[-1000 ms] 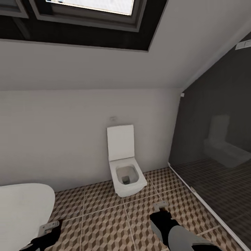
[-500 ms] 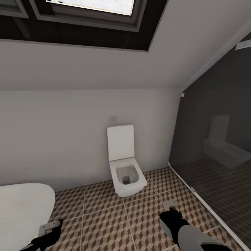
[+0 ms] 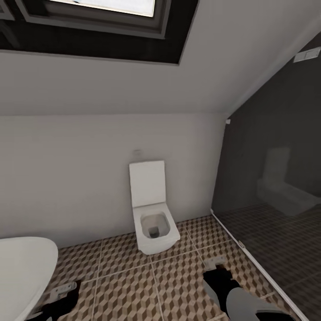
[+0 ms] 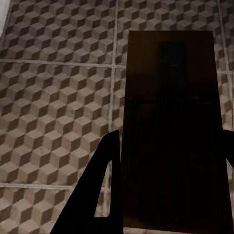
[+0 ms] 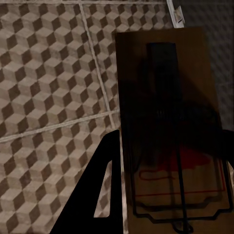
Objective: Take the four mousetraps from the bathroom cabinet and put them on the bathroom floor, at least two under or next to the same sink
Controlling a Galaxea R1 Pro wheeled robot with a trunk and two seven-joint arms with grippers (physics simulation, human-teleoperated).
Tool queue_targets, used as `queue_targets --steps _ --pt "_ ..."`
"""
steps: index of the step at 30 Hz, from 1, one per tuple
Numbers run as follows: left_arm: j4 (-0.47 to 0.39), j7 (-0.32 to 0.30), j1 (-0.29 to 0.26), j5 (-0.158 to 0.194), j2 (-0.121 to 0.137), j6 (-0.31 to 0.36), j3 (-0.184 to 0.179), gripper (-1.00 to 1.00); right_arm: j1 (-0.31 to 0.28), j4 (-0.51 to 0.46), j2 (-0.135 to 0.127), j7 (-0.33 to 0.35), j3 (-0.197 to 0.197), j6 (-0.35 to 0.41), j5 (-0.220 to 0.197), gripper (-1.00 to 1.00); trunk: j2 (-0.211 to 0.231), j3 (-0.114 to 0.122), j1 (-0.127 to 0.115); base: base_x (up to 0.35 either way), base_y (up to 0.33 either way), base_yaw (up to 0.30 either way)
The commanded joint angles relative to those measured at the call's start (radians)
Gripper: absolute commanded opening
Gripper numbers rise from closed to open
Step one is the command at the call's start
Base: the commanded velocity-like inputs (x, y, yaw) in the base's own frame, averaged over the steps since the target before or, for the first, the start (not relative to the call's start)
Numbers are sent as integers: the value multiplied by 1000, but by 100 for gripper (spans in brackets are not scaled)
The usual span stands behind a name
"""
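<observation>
— Where are we? Start with the head view.

— I'm facing a white toilet point(image 3: 150, 220) against the far wall, a bathtub point(image 3: 20, 272) rim at near left, a dark glass panel point(image 3: 272, 187) on the right. Cube-pattern bathroom floor point(image 3: 120, 285) in front of me. The left gripper point(image 3: 62, 290) sits low at near left, the right gripper point(image 3: 214, 264) at near right, each with something pale and flat at its tip. No sink or cabinet ahead, so I judge this a carrying leg.

— Left wrist view?

— A dark brown mousetrap point(image 4: 170, 131) is pinched between the left claw's fingers point(image 4: 97, 195), which have narrowed onto its edges; it hangs over bare tile, clear of the floor as far as I can tell.

— And the right?

— Same story: a second mousetrap point(image 5: 170, 126), wire bail and red marking plain to see, is clamped by the right claw's fingers point(image 5: 100, 195), tile beneath and the glass panel's sill at the far corner.

— So how do you do this well?

— Turn the base slowly until the sink comes up, keep both arms tucked low (the traps are held only by their thin edges, so a jolt could twist them loose), and don't loosen either grip until the trap is nearly flat on tile beside the vanity.
</observation>
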Motion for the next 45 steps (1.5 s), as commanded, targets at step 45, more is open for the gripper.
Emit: queue_targets --steps 45 --pt "1 -2 -1 15 5 -2 -7 -100 0 -2 0 -14 -11 5 8 -100 -1 -1 0 148 -194 65"
